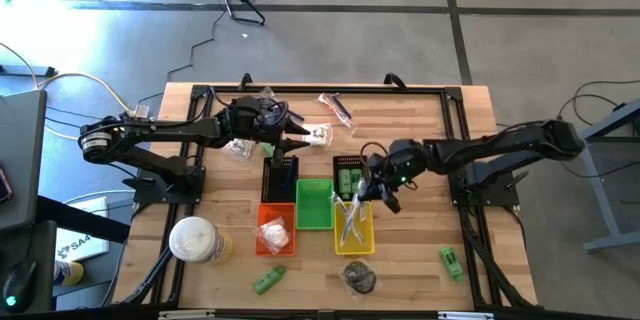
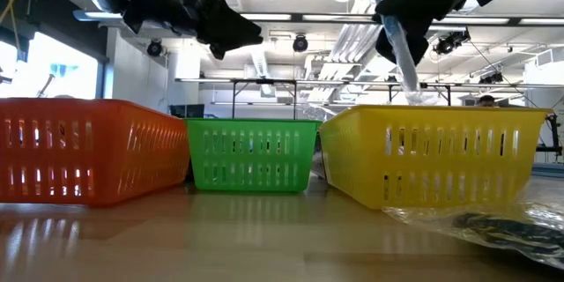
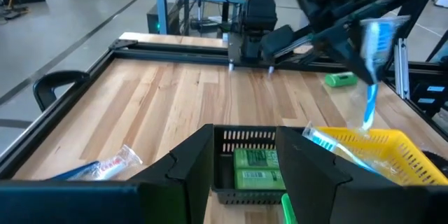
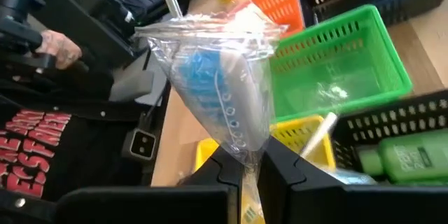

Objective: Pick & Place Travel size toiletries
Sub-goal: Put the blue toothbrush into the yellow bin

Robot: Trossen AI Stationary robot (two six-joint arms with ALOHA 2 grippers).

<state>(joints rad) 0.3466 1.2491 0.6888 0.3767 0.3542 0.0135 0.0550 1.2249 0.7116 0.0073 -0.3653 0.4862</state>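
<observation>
Pinched together on a clear-wrapped toothbrush [image 4: 222, 87], the right gripper [image 4: 245, 171] has its 2 dark fingers [image 4: 222, 171] meeting around the narrow end of the wrapper, so the blue-and-white brush head stands up in front of the wrist camera. From above, this gripper [image 1: 375, 192] hangs over the far edge of the yellow basket [image 1: 354, 228], and the low view shows the wrapped stick [image 2: 407, 63] slanting down toward that basket's rim [image 2: 432, 154] without reaching it.

Wooden table [image 1: 420, 260] fills most of the scene. On it the left arm reaches across the far half, its gripper [image 1: 300, 138] above the black basket [image 1: 281, 175]; its fingers [image 3: 192, 164] stand partly apart and hold nothing. Between them the left wrist view looks onto a second black basket [image 3: 255, 171] holding 2 green bottles [image 3: 259, 168].

A large round white-and-yellow container [image 1: 198, 240] stands at the near left. The orange basket [image 1: 275, 230] holds a clear-wrapped white piece, the green basket [image 1: 314, 203] sits between orange and yellow, and the yellow one already holds slim wrapped sticks.

Loose toiletries lie about: a wrapped packet [image 1: 338, 106] near the far edge, a white piece [image 1: 318, 134] just beside the left gripper, a green tube [image 1: 268, 280] at the near edge, a dark bagged piece [image 1: 360, 277] below the yellow basket, and a small green bottle [image 1: 451, 260] at the near right.

A person's hand [image 4: 61, 45] shows beyond the table.
</observation>
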